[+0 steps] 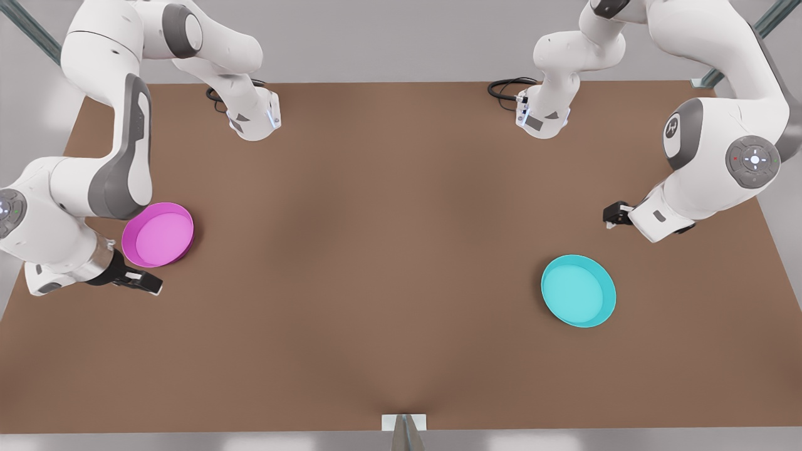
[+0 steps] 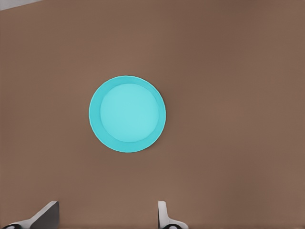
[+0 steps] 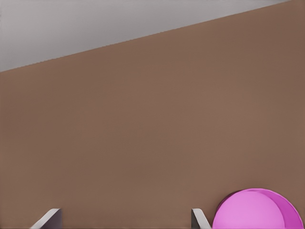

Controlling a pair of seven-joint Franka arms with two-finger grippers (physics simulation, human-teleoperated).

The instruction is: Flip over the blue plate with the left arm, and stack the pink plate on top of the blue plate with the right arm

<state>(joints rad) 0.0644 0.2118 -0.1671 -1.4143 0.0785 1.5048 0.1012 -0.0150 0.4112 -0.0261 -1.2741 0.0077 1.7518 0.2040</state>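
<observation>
The blue plate (image 1: 578,291) lies rim-up on the brown table at the front view's right, and appears centred in the left wrist view (image 2: 127,114). My left gripper (image 1: 615,215) hovers above and behind it, apart from it, open with its fingertips (image 2: 164,217) spread wide around nothing. The pink plate (image 1: 158,234) lies rim-up at the front view's left. My right gripper (image 1: 150,285) sits just in front of that plate, open and holding nothing. In the right wrist view the pink plate (image 3: 257,210) lies beside one fingertip (image 3: 200,219).
Both arm bases (image 1: 254,116) (image 1: 542,116) stand at the table's back edge with black cables. A small white bracket (image 1: 404,423) sits at the middle of the front edge. Bare brown table (image 1: 376,250) spans between the two plates.
</observation>
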